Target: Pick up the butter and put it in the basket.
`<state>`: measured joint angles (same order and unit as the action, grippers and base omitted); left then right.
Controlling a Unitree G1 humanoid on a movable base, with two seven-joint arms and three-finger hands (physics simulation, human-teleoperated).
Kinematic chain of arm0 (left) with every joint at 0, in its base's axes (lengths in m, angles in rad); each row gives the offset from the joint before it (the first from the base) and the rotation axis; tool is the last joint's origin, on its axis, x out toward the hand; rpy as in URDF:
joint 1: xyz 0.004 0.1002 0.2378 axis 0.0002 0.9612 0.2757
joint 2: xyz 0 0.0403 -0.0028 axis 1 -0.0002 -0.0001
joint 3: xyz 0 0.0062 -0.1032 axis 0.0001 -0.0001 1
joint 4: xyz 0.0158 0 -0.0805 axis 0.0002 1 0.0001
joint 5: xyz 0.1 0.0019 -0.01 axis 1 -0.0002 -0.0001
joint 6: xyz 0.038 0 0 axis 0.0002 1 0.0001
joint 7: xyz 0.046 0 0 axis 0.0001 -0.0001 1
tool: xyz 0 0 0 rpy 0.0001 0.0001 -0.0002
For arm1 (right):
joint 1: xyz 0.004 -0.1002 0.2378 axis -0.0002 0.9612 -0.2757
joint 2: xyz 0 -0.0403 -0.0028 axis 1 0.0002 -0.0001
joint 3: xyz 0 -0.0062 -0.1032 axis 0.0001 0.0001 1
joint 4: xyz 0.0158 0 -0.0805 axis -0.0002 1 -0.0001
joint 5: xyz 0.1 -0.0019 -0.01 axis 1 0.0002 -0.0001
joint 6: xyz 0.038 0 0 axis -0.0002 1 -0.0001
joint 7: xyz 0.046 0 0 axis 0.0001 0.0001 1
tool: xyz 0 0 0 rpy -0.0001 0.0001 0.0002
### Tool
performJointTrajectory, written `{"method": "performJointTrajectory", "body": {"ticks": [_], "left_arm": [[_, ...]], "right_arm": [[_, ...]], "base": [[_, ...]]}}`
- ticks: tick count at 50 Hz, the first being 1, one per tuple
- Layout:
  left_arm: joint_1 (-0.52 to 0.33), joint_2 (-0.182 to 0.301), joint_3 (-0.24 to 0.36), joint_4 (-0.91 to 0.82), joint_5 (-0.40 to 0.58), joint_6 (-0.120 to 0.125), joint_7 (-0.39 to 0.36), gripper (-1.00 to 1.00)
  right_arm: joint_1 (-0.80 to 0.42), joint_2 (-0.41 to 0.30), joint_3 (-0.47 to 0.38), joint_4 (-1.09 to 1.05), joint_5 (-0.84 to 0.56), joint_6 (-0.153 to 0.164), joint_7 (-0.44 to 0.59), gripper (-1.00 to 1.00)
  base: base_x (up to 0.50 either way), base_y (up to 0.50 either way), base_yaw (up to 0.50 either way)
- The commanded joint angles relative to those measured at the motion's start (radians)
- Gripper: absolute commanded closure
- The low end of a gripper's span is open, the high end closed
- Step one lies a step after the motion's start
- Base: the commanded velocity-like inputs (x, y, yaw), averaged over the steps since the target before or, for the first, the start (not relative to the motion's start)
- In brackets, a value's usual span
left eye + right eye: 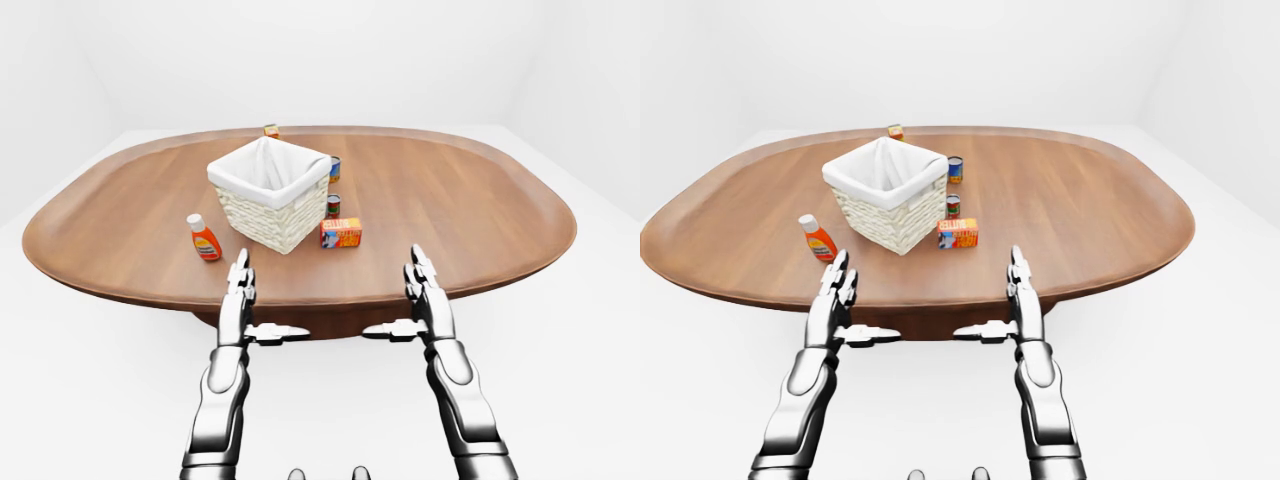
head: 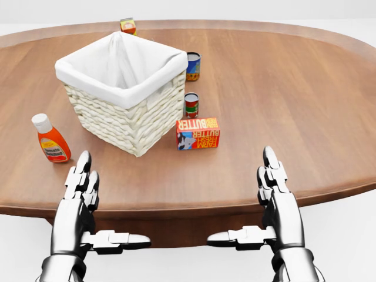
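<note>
Reaching for the butter (image 2: 198, 133) is going to suit the right hand (image 2: 276, 194) best: both hands are hovering empty at the table (image 2: 305, 100) edge, fingers straight, thumbs pointing inward. The box is lying ahead and left of that hand, just beside the basket (image 2: 120, 88). It is looking orange, blue-ended, and upside-down; grasping across its narrow sides seems wisest. The left hand (image 2: 79, 191) is holding nothing.

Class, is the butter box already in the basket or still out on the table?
Out: the butter box lies on the table beside the basket.
</note>
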<state>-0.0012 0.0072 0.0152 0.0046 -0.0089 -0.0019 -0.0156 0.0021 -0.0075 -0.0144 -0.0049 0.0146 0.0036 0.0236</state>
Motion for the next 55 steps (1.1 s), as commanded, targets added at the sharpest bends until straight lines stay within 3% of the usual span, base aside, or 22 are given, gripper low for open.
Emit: {"method": "performJointTrajectory", "body": {"ticks": [1, 16, 36, 41, 44, 45, 48, 55], "left_arm": [[-0.002, 0.012, 0.023, 0.013, -0.016, -0.006, -0.027, -1.0], [0.003, 0.012, 0.021, 0.019, -0.009, -0.014, -0.03, -1.0], [0.012, 0.012, 0.023, 0.005, -0.016, -0.007, -0.039, -1.0], [0.016, 0.013, 0.023, -0.015, -0.018, 0.011, -0.043, -1.0], [0.012, 0.015, 0.025, -0.026, -0.021, 0.032, -0.049, -1.0], [0.012, 0.016, 0.026, -0.035, -0.021, 0.044, -0.05, -1.0], [0.02, 0.019, 0.025, -0.084, -0.016, 0.087, -0.053, -1.0], [0.02, 0.028, 0.043, -0.199, -0.008, 0.089, -0.061, -1.0]], "right_arm": [[0.005, -0.012, -0.024, -0.01, 0.026, 0.007, 0.041, -1.0], [0.007, -0.011, -0.015, -0.008, 0.013, 0.001, 0.047, -1.0], [0.026, -0.009, -0.013, -0.043, 0.008, 0.016, 0.055, -1.0], [0.035, -0.012, -0.017, -0.076, 0.009, 0.033, 0.054, -1.0], [0.048, -0.015, -0.019, -0.128, 0.006, 0.065, 0.061, -1.0], [0.05, -0.017, -0.02, -0.149, 0.005, 0.081, 0.065, -1.0], [0.05, -0.023, -0.017, -0.207, -0.018, 0.084, 0.074, -1.0], [0.005, -0.03, -0.019, -0.292, -0.044, 0.084, 0.109, -1.0]], "base": [[0.0, 0.0, 0.0], [0.0, 0.0, 0.0], [0.06, 0.49, 0.0], [0.02, 0.18, 0.0], [0.0, 0.0, 0.0], [0.0, 0.0, 0.0], [0.0, 0.0, 0.0], [0.0, 0.0, 0.0]]}}
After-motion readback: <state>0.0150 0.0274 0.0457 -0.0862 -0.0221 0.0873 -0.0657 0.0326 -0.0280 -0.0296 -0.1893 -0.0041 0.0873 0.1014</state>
